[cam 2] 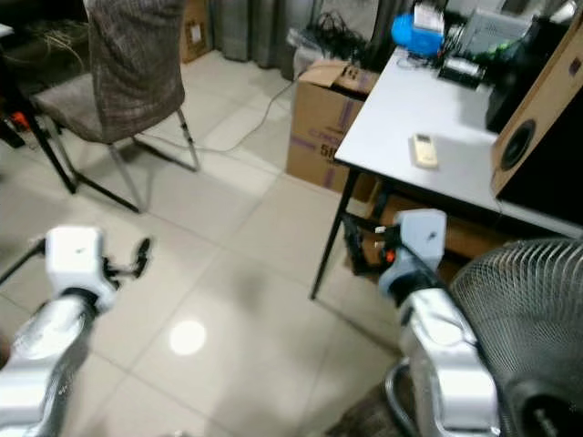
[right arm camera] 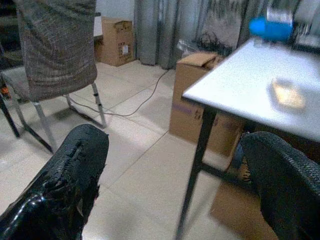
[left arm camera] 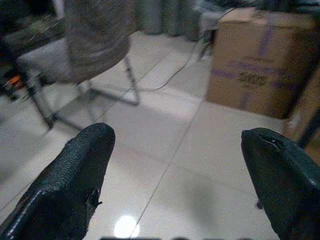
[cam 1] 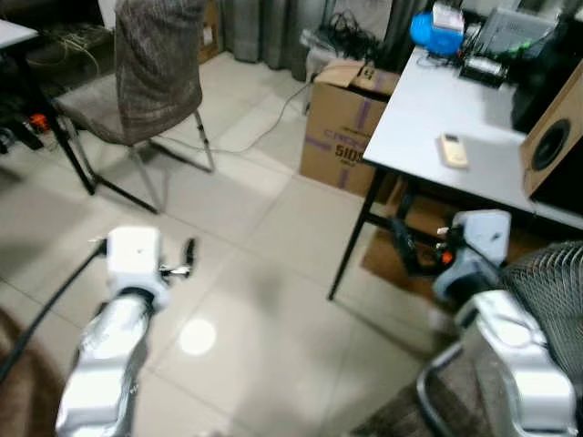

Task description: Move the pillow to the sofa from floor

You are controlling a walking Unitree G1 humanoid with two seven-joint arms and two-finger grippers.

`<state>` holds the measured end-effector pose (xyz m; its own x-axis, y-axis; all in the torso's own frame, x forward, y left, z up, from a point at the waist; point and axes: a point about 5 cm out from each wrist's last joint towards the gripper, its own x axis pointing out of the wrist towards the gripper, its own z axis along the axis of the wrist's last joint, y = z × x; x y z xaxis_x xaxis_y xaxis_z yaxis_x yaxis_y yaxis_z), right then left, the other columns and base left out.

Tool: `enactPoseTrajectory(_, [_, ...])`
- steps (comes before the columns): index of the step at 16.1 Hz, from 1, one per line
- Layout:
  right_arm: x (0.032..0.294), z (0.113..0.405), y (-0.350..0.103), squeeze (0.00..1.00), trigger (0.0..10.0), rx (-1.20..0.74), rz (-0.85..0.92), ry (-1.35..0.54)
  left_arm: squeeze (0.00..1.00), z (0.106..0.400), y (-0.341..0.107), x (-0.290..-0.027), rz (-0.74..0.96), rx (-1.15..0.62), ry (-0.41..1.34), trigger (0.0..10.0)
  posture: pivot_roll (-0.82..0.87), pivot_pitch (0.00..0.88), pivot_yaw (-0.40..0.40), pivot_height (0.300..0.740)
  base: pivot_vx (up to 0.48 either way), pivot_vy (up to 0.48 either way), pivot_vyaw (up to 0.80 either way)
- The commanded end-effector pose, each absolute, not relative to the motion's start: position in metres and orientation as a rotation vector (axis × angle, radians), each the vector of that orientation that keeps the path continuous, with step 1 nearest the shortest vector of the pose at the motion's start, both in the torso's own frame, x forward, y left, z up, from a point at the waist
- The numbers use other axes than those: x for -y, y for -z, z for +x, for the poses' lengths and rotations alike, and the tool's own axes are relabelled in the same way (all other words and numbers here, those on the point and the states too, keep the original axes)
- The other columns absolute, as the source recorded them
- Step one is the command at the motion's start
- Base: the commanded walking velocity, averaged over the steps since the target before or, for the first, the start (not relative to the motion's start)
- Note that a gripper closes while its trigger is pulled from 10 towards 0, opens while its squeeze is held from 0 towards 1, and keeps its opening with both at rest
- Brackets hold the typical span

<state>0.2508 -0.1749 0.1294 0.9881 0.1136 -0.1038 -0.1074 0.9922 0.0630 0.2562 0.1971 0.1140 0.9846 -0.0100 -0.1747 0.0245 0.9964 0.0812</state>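
Left eye view gives me pale floor tiles (cam 1: pixel 246 300), a white table (cam 1: pixel 437 118), a grey chair (cam 1: pixel 146 73), a cardboard box (cam 1: pixel 342 123). I cannot make out any pillow here. Left gripper (left arm camera: pixel 175 185) and right gripper (right arm camera: pixel 172 190) hover with fingers spread, empty.

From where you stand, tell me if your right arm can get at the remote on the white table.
Probably not yet. The right gripper hangs open below the white table edge, beside its black leg, while the remote lies further in on top. Nothing covers the remote, but the arm would have to lift over the edge first.
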Motion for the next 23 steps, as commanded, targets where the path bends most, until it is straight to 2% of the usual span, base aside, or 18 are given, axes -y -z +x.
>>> enactPoseTrajectory(1, [0.186,0.25,-0.116,1.0,10.0,-0.134,0.106,-0.016,1.0,0.261,-0.112,-0.187,0.049,-0.159,0.074,10.0,-0.1,0.0,0.017,0.74,0.0,0.0,0.0])
enactPoseTrajectory(4, [0.189,0.245,-0.101,1.0,10.0,-0.177,0.102,0.018,1.0,0.263,-0.114,-0.174,0.051,-0.137,0.169,10.0,-0.09,0.0,0.045,0.74,0.0,0.0,0.18])
enactPoseTrajectory(7, [0.187,0.242,-0.101,1.0,10.0,-0.173,0.112,-0.005,1.0,0.261,-0.112,-0.176,0.094,-0.153,0.188,10.0,-0.09,0.0,0.044,0.74,0.0,0.0,0.8])
enactPoseTrajectory(10, [0.178,0.24,-0.098,1.0,10.0,-0.173,0.108,-0.037,1.0,0.253,-0.107,-0.177,0.128,-0.161,0.164,10.0,-0.06,0.0,0.018,0.74,0.0,0.0,0.8])
enactPoseTrajectory(12, [0.183,0.244,-0.095,1.0,10.0,-0.178,0.07,0.001,1.0,0.247,-0.106,-0.178,0.18,-0.172,0.126,10.0,-0.03,0.0,0.003,0.74,0.0,0.0,0.8])
enactPoseTrajectory(14, [0.187,0.248,-0.095,1.0,10.0,-0.161,0.054,0.017,1.0,0.241,-0.105,-0.184,0.155,-0.178,0.083,10.0,-0.03,0.0,0.002,0.74,0.0,0.0,0.8])
enactPoseTrajectory(15, [0.189,0.25,-0.097,1.0,10.0,-0.161,0.114,0.035,1.0,0.24,-0.104,-0.185,0.176,-0.184,0.085,10.0,-0.02,0.0,-0.003,0.74,0.0,0.0,0.8])
enactPoseTrajectory(19, [0.179,0.252,-0.095,1.0,10.0,-0.165,0.077,0.0,1.0,0.24,-0.107,-0.189,0.19,-0.17,0.045,10.0,-0.01,0.0,-0.023,0.74,0.0,0.0,0.8])
enactPoseTrajectory(23, [0.171,0.254,-0.094,1.0,10.0,-0.183,0.12,-0.043,1.0,0.245,-0.106,-0.189,0.192,-0.174,0.023,10.0,0.0,0.0,-0.027,0.74,0.0,0.0,0.8])
